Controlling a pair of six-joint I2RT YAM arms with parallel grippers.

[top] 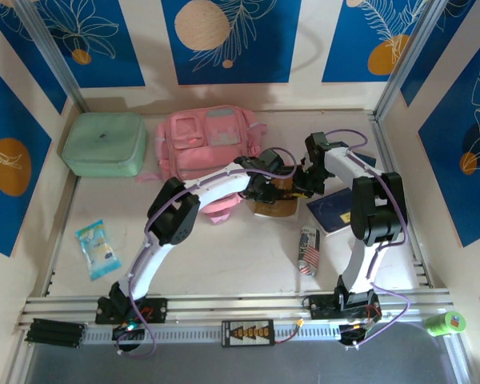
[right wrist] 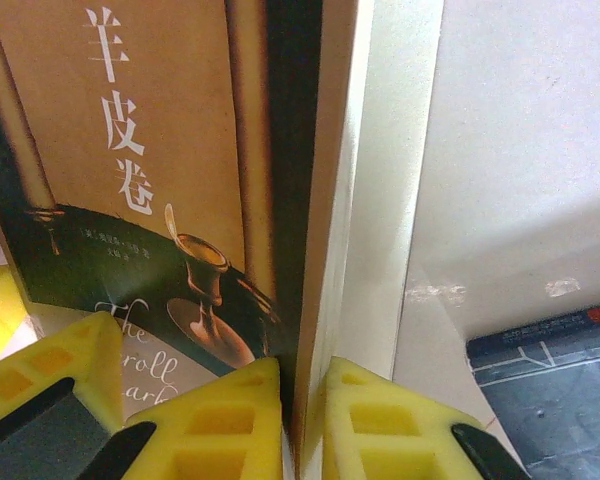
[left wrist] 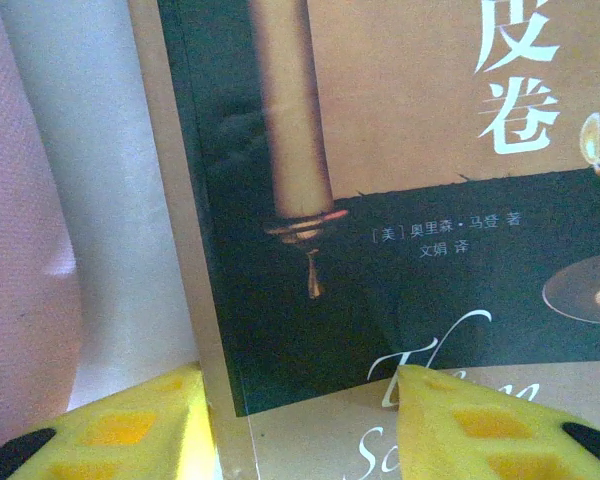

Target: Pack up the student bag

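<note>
Two pincers seen at brown book [top: 274, 206], mid-worktop. Book's edge clamped tight by right pincer [right wrist: 302, 368], one finger each side. Cover faced by left pincer [left wrist: 300, 372], jaws half-parted: one finger laid over cover, other beside spine; grip not discernible. Pink student bag [top: 204, 144] seen flat by worktop's far edge, centre-left, just left of book.

The top external camera looks down from above and behind the arm bases toward the far edge, taking in the whole surface [top: 224, 256]. The left wrist camera looks past the left jaws, very near a book [left wrist: 430, 250] cover. The right wrist camera looks past the right jaws along that book's [right wrist: 160, 200] side, equally near. All three views share the book [top: 274, 206], near the surface's middle.
</note>
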